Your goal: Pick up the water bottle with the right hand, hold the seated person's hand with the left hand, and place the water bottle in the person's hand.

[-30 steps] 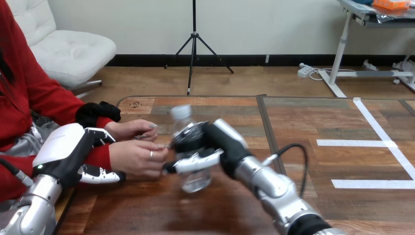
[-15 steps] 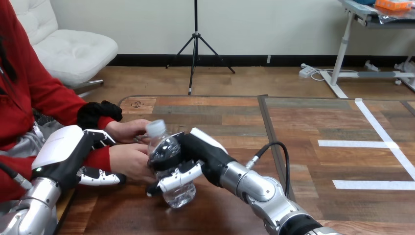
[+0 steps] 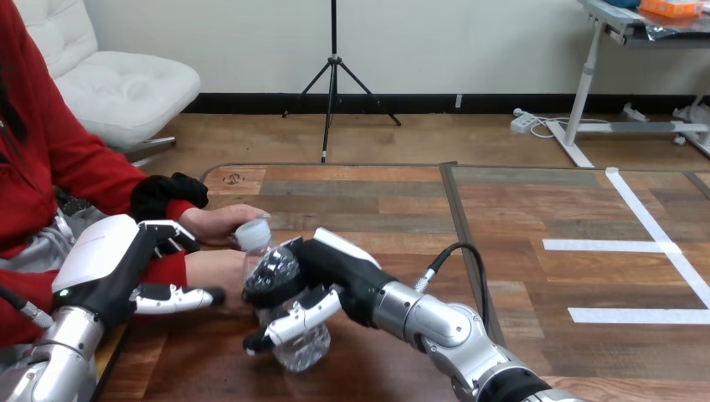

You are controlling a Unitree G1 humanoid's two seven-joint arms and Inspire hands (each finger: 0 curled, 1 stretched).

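Clear plastic water bottle (image 3: 300, 347) gripped in curled fingers of right hand (image 3: 335, 266), near-left above wooden table (image 3: 502, 218), tilted, white cap (image 3: 251, 234) leaning left, just beside the person's near hand (image 3: 213, 270). Left hand (image 3: 109, 264) clasping that hand's red-sleeved wrist (image 3: 167, 270), fingers above, thumb below

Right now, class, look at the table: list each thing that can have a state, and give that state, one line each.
bottle: capped, tilted toward the person, gripped.
right hand: shut round the bottle.
left hand: fingers and thumb curled round the person's wrist.
person's nearer hand: against the bottle, grip hidden.
person's farther hand: loosely curled, near the bottle's top.
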